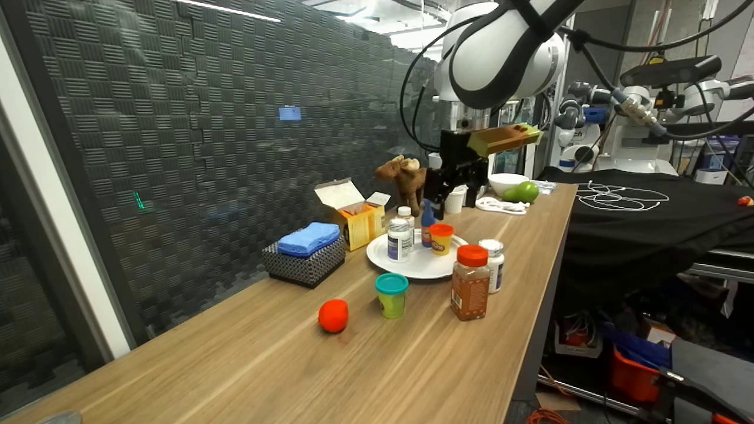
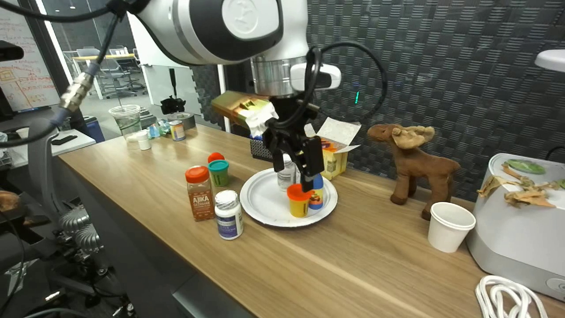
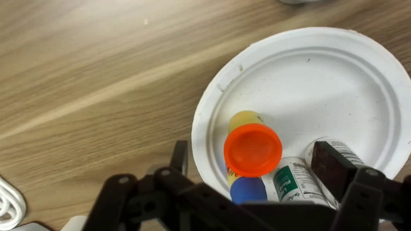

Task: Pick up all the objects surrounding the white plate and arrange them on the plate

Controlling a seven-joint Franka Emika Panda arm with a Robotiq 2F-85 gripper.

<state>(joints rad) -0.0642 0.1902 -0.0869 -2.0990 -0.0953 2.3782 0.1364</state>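
The wooden table point(image 2: 362, 260) bears the white plate point(image 3: 321, 80); above that hangs the gripper point(image 3: 252, 158), its jaws wide apart, holding nothing. Near the plate stand a brown jar point(image 1: 469, 287) and a white-capped bottle point(image 2: 229, 216); on it, two white bottles point(image 1: 399, 242), a blue bottle point(image 2: 318, 194) and a yellow tub point(image 1: 441, 240). A green cup point(image 1: 392, 297) and red ball point(image 1: 333, 315) sit off it.

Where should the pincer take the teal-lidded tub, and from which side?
Probably from straight above, closing on opposite edges of its round teal lid. The tub stands upright with the lid uncovered on top, while in an exterior view the red ball and red-lidded jar flank it, so a sideways approach looks tighter.
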